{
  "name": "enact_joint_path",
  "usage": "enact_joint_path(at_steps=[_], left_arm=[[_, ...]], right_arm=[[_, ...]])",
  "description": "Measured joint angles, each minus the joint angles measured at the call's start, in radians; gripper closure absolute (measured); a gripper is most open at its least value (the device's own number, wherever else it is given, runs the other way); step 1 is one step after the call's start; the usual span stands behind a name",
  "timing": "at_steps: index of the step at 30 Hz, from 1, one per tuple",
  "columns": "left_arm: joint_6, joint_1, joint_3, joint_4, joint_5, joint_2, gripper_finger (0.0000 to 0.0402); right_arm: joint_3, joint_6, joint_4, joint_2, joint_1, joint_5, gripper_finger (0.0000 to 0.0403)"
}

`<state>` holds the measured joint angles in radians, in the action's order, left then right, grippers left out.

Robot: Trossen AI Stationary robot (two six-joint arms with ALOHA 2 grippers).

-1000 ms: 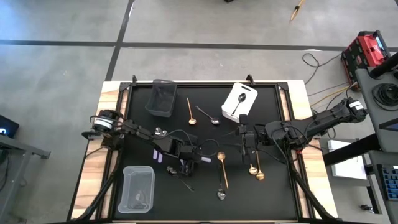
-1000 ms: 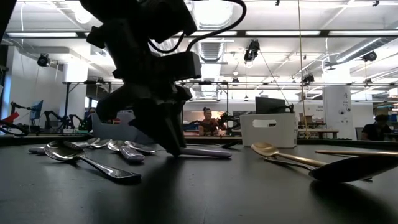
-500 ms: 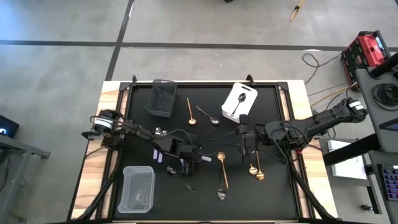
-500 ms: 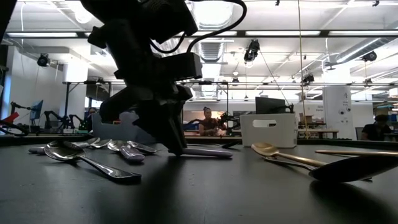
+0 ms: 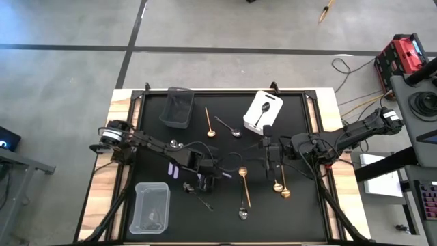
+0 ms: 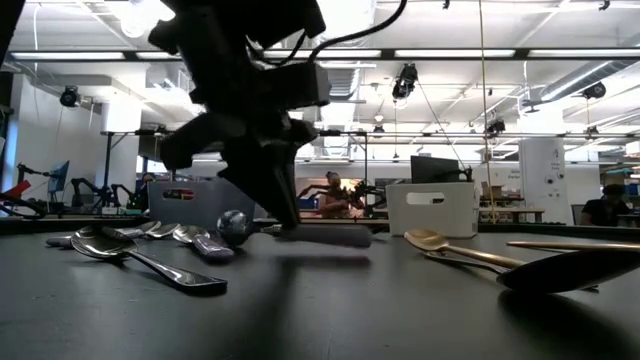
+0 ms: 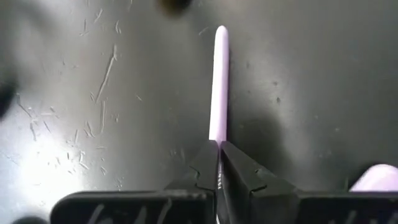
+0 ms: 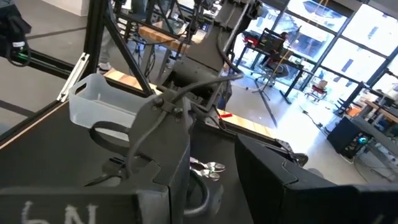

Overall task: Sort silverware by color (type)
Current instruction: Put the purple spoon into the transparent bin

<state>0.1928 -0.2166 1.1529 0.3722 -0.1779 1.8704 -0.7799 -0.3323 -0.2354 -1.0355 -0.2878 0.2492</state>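
On the left of the counter [image 5: 157, 137] stand a clear bin [image 5: 151, 207] at the near edge and a dark bin [image 5: 177, 107] at the far edge. The clear bin holds at least one spoon.

Left end effector [image 7: 219, 163]: fingers pinched shut on the lilac-handled spoon [image 7: 219, 84], gripping it where the lilac handle begins. In the low view this spoon [image 6: 322, 236] appears clear of the counter, roughly level.

Loose silverware lies around it: more lilac-handled spoons [image 5: 172, 169] just beside the left arm, a gold spoon [image 5: 207, 121] and a dark spoon [image 5: 227, 127] toward the far side, another gold spoon [image 5: 244, 184] in the middle.

Right of centre, the right end effector [image 5: 267, 161] waits over the counter; its fingers stand apart, holding nothing. Gold spoons [image 5: 281, 186] lie just beside it. The white bin [image 5: 271, 101] at the far right holds one dark spoon.

Assessment: the step in hand is the pick of a lilac spoon. The next move calls for carrying it to the bin for that type, probably the clear one, and releasing it above the opening. The thin grip risks the spoon swivelling.
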Motion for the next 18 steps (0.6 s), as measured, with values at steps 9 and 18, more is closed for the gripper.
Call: enact_joint_path(at_steps=[9,18], left_arm=[[0.008,-0.002,0.004,0.021,-0.015,-0.003,0.0399],[0.052,0.0,0.002,0.049,-0.015,-0.029,0.0401]], right_arm=[[0.0,0.006,0.0,0.0,0.0,0.021,0.0284],[0.0,0.007,0.0,0.0,0.0,0.021,0.0284]])
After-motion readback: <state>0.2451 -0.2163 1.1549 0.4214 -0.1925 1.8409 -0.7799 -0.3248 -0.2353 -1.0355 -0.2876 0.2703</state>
